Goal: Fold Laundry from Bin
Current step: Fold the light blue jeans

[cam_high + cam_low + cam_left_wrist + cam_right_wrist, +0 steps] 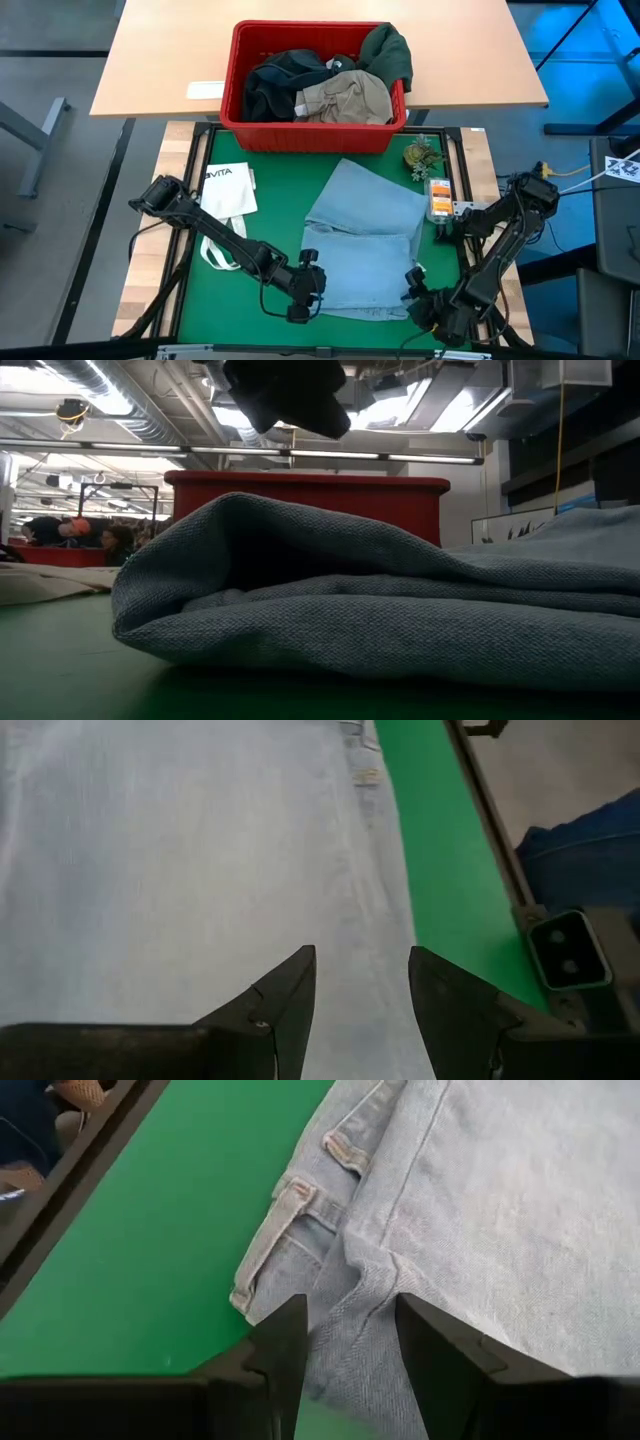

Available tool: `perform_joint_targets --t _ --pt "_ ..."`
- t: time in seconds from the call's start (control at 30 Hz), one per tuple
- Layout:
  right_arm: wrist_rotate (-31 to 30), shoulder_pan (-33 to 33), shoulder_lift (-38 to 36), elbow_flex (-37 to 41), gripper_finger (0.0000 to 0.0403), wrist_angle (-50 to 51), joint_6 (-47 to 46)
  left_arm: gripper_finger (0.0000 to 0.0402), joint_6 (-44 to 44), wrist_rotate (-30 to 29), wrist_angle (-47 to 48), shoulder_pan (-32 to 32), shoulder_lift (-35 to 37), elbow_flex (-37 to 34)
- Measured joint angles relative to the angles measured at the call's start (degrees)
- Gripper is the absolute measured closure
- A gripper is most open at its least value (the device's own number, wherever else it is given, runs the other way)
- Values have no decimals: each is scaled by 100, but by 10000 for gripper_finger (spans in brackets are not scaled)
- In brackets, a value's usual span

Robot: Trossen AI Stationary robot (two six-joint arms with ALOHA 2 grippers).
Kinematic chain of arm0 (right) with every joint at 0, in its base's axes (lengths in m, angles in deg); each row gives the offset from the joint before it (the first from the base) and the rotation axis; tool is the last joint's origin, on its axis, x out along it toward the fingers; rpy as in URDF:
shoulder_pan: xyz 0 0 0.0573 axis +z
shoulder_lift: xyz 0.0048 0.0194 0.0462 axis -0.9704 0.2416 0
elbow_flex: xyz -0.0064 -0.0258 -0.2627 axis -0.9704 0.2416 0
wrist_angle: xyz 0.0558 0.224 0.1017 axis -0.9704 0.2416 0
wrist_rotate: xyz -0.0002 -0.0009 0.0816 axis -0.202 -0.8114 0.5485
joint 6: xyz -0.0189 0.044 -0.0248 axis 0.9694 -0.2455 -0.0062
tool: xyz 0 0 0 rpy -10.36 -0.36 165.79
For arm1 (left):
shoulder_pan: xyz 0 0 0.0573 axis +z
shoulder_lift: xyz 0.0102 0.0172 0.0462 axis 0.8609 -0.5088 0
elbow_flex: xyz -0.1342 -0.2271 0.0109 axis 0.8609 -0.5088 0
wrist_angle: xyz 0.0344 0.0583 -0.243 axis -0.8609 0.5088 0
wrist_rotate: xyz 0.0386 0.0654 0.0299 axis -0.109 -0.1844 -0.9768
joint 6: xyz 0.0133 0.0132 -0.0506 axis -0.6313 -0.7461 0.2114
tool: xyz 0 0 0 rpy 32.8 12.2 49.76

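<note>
**Near edge of the mat: both grippers over the jeans, nothing pinched yet**

At the near edge, my left gripper [303, 300] hangs over the left side of the jeans [372, 243], fingers apart, no cloth btwn them. My right gripper [424, 305] sits at the near right corner by the waistband [285, 1230], also parted, empty. Jeans lie part-folded mid-mat; the rest of the laundry [320, 85] is in the bin [228, 75] at the far side. I'd say: drop both together, pinch all layers at the hem, lift evenly, else the fold skews.

Cloth, plastic and wood

The jeans [368, 235] were pale, coarsely woven denim; the bin [312, 128] was glossy red plastic; the table [160, 60] looked like matt light wood.
</note>
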State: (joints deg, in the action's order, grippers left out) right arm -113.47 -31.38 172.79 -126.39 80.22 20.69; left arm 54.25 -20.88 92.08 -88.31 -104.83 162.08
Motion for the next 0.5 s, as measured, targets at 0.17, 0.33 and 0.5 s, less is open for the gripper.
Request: perform_joint_targets --t 0.17,0.33,0.5 --pt "-8 -2 28 0 248 1 -1 246 -32 11 -9 -162 -14 0" --pt "20 -2 28 0 282 9 -2 246 -31 -1 -44 -316 -316 0" --pt "80 -2 28 0 346 10 -2 246 -41 -41 -48 -388 -617 0"
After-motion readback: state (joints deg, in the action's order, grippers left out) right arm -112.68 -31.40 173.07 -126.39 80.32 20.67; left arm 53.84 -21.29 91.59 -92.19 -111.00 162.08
